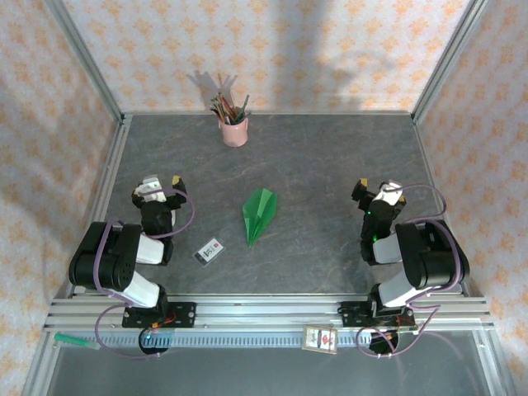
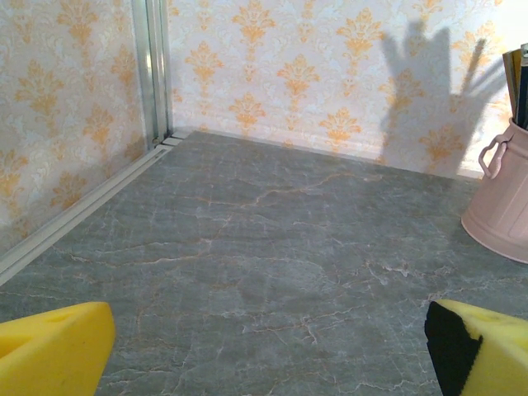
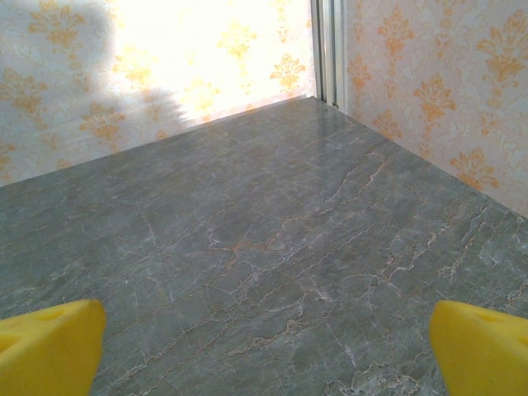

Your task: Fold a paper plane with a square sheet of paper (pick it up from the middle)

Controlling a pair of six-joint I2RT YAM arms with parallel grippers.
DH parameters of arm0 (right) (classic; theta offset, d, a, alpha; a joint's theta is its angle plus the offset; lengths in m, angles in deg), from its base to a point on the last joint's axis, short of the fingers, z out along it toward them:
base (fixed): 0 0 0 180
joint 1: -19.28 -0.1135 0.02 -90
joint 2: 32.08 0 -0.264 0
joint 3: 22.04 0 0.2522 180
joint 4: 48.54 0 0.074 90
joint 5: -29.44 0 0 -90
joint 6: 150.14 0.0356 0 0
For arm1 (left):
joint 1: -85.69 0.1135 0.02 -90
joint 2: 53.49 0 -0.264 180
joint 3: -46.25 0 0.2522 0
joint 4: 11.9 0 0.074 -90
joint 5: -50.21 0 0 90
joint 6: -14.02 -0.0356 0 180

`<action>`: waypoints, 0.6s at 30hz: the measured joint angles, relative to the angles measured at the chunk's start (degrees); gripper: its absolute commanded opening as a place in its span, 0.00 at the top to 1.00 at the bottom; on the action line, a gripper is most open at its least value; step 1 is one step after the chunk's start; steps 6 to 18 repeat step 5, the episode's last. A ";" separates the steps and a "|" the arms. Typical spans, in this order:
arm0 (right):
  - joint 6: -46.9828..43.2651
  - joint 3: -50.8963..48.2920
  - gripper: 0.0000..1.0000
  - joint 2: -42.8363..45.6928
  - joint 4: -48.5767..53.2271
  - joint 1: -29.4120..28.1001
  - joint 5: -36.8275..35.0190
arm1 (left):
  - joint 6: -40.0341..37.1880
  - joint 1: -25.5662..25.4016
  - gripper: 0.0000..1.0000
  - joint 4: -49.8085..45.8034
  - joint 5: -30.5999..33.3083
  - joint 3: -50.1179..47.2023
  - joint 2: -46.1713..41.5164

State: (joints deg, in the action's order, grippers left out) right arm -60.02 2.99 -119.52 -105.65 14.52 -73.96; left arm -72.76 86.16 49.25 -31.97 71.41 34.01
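Observation:
The green sheet of paper lies folded into a slim pointed paper plane (image 1: 259,214) with a centre crease, flat on the middle of the table, its tip toward the near edge. My left gripper (image 1: 162,181) rests to the left of it, well apart, open and holding nothing. My right gripper (image 1: 377,187) rests to the right, also apart, open and holding nothing. In the left wrist view the left gripper (image 2: 272,351) shows yellow fingertips (image 2: 49,346) spread wide over bare table. In the right wrist view the right gripper (image 3: 268,351) stands just as wide.
A pink cup (image 1: 233,130) of pencils stands at the back centre, and the same cup (image 2: 503,214) shows in the left wrist view. A small white dark-bordered card (image 1: 209,251) lies near the left arm. Patterned walls and metal rails (image 1: 107,190) enclose the grey table (image 1: 322,157).

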 measured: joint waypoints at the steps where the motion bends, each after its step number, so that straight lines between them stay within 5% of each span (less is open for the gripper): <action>1: 0.00 0.00 0.00 0.00 0.00 0.00 0.00 | -0.13 0.00 0.01 0.02 0.02 0.00 0.00; 18: 0.00 0.00 0.00 0.00 0.00 0.00 0.00 | -0.20 -0.09 0.01 0.00 -0.04 0.00 0.00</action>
